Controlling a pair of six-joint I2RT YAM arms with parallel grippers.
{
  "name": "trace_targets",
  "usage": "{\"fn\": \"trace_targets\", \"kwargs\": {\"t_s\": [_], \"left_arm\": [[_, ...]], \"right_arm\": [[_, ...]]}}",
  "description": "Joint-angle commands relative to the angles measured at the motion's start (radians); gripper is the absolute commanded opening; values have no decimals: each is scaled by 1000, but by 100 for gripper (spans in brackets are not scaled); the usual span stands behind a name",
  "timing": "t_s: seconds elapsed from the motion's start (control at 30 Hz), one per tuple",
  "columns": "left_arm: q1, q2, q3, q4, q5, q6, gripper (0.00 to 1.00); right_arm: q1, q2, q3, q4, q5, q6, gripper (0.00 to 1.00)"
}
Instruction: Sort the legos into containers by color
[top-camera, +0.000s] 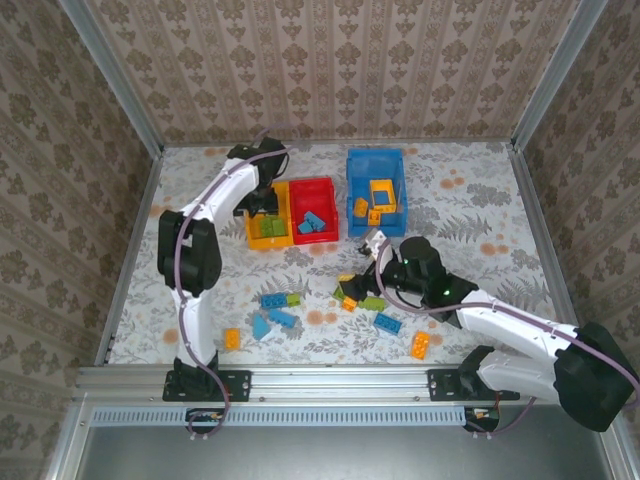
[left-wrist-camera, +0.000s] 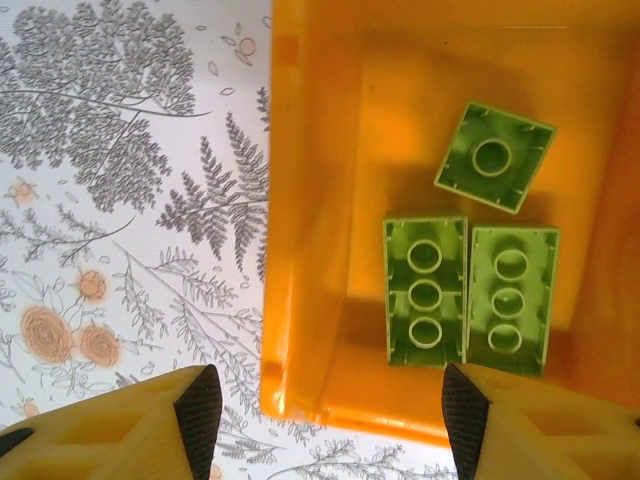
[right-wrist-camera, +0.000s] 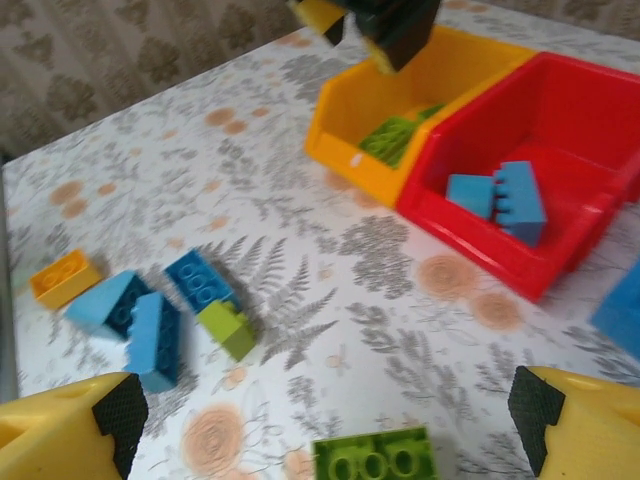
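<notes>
Legos (left-wrist-camera: 425, 290): three green ones sit in the yellow bin (left-wrist-camera: 305, 200), just past the left gripper (left-wrist-camera: 330, 405), whose jaws are spread and empty. Right gripper (right-wrist-camera: 325, 420) is wide open too, with a green brick (right-wrist-camera: 373, 460) on the table (right-wrist-camera: 250, 200) between its fingers.

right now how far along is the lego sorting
Done: three green bricks lie in the yellow bin, blue bricks in the red bin, orange bricks in the blue bin.
In hand: nothing. The left gripper hangs open over the yellow bin, the right gripper open above the table.
Left: several loose bricks, blue, green and orange, lie on the table.
</notes>
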Motion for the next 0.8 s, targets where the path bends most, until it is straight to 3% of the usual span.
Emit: {"fn": "trace_targets", "kwargs": {"t_s": [0.0, 0.2, 0.47, 0.77], "left_arm": [[0, -154, -74, 31, 0, -56, 63], [13, -421, -279, 65, 48, -126, 63], [38, -941, -667, -15, 95, -279, 64], [37, -1283, -761, -134, 143, -368, 60]], "right_arm": [[80, 2, 37, -46, -25, -87, 96], [237, 102, 114, -74, -2, -154, 96], [426, 420, 279, 75, 36, -186, 98], [539, 765, 536, 136, 123, -192, 100]]}}
